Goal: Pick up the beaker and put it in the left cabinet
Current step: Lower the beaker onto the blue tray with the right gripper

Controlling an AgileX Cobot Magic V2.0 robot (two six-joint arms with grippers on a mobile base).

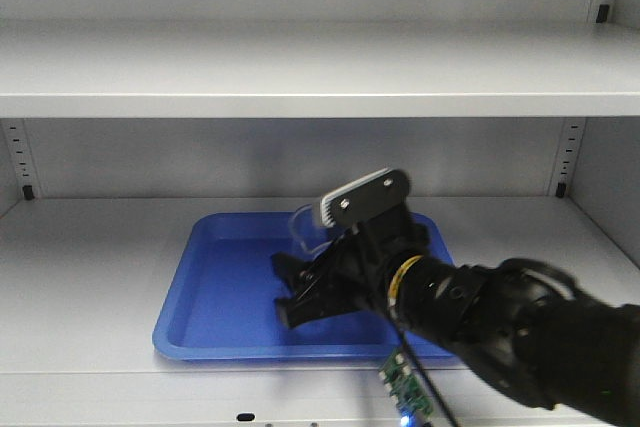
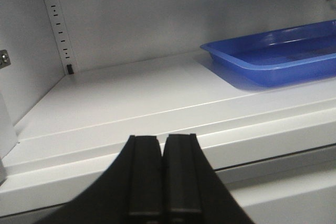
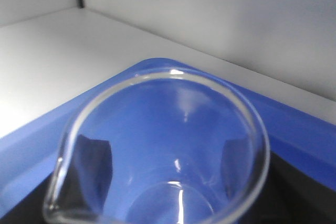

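**Beaker held over the tray inside the cabinet**

Front view: the black right gripper (image 1: 318, 259) clasps the small clear glass beaker (image 1: 303, 230), just above the shallow blue plastic tray (image 1: 210, 297) on the light grey metal cabinet's (image 1: 90, 237) shelf.

Left wrist view: the black left gripper (image 2: 162, 145) has its fingers pressed together, empty; the tray lies ahead to its right.

Right wrist view: the beaker's rim fills the frame, dark fingers (image 3: 94, 156) on both sides.

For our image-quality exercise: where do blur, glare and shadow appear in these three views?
Front view: the right gripper and its arm are motion-blurred. Right wrist view: the beaker rim is soft, with glare streaks. Left wrist view: the blue tray casts a soft shadow.
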